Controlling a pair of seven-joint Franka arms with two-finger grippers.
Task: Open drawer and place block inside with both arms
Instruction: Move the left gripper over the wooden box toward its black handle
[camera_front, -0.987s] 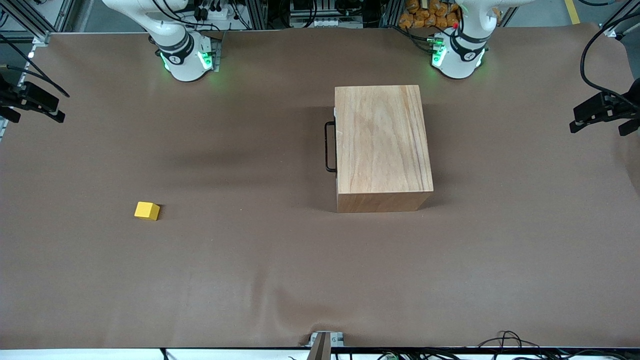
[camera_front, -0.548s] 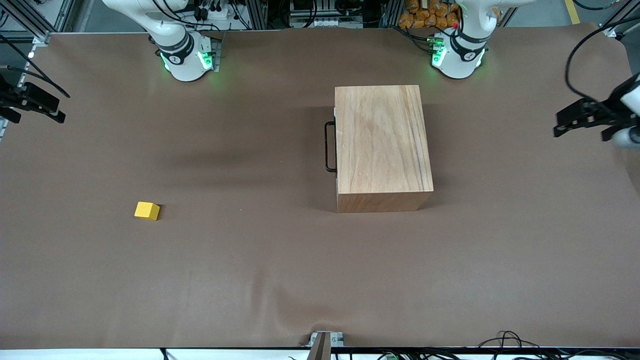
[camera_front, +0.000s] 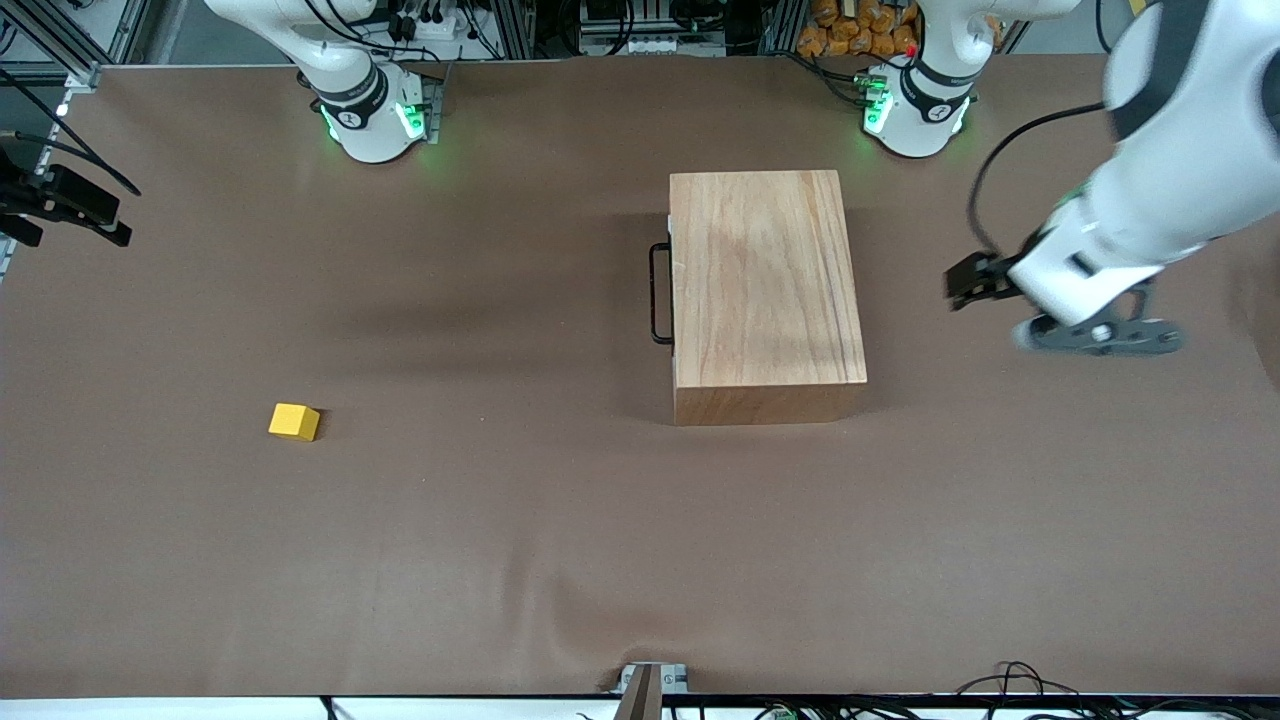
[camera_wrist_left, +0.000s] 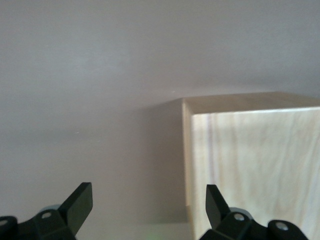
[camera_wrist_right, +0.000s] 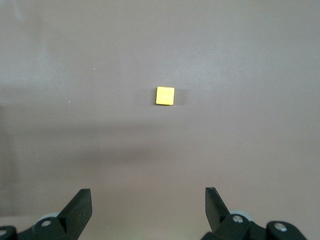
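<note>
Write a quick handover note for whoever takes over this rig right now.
Left gripper: open, holding nothing, over the table beside the wooden box, toward the left arm's end.
Right gripper: open, empty, waiting at the right arm's end of the table, with the block in its wrist view.
Drawer: shut, handle untouched on the box's side toward the right arm's end.
Block: on the table toward the right arm's end, nearer the front camera than the box.
Done: nothing.
Left: open the drawer, pick up the block, place it inside.

Brown table (camera_front: 500, 560), wooden box (camera_front: 765, 290), yellow block (camera_front: 294, 421) well apart
</note>
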